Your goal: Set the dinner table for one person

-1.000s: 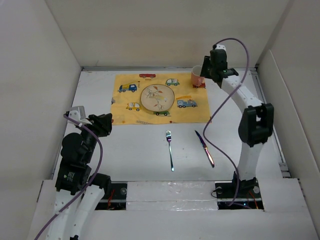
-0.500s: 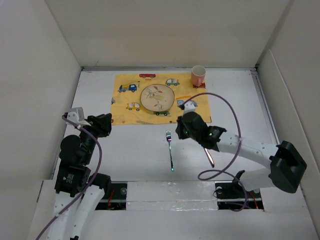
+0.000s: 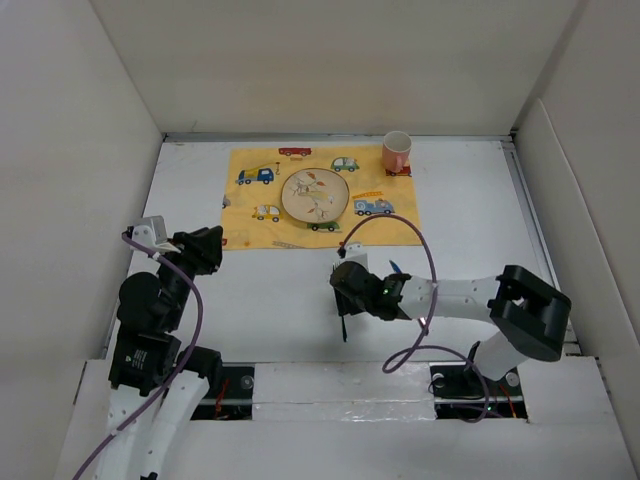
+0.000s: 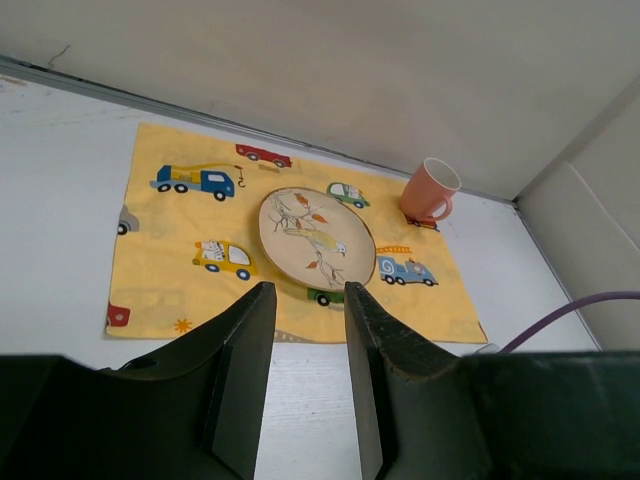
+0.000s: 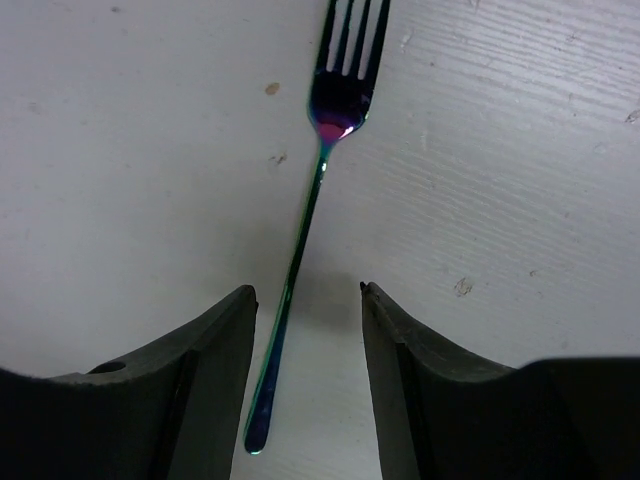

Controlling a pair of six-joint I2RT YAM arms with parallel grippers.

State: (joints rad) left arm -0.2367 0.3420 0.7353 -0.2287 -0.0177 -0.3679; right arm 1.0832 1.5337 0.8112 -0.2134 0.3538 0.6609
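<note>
- My right claw (image 5: 305, 298) hangs low over the fork (image 5: 322, 165). Its jaws are apart, one on each side of the handle, and they grasp nothing; the fork lies flat on the dinner table (image 3: 480, 200).
- My left claw (image 4: 306, 295) is released too, with nothing between its fingers. It is folded back near the table's left edge, well away from the setting.
- Done, as far as I can judge: the yellow placemat (image 3: 395, 228) lies flat toward the middle of the far edge. The plate (image 3: 315, 194) sits at its centre, and the pink mug (image 3: 396, 152) stands upright at its far right corner.
- Not done: the fork lies on bare table between the placemat's near edge and the table's near edge, tines pointing toward the placemat. It has not been laid beside the plate.
- A sliver of what I take to be the knife (image 3: 396, 267) shows past my right arm, also on bare table just off the placemat's near edge. The arm hides the middle of it.
- I judge the job a little over half done: the large pieces are placed and the cutlery remains.
- The next step looks like closing on the fork handle. It is thin and lies flat against the table, so the grip may slip.
</note>
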